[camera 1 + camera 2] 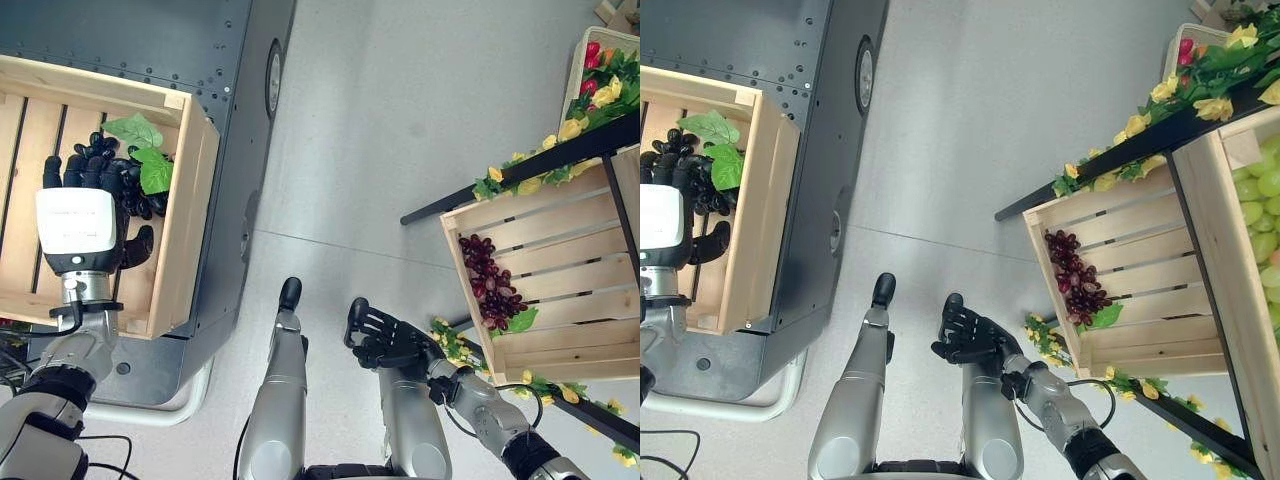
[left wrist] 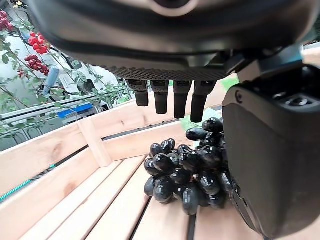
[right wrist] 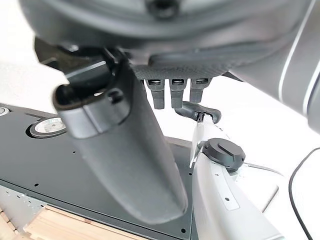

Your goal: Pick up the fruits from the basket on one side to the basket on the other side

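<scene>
Pale wooden crate on the left, holding glossy black grapes with bright green leaves. Another pale wooden crate on the right, with dark red grapes and a green leaf. Yellow flowers along a black bar. Light grey floor; dark grey platform under the left crate.

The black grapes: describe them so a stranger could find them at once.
Start at the wooden crate on the dark platform, on the robot's left. Inside lies the black grape bunch with green leaves, under the left hand. The bunch in the right crate is dark red.
</scene>
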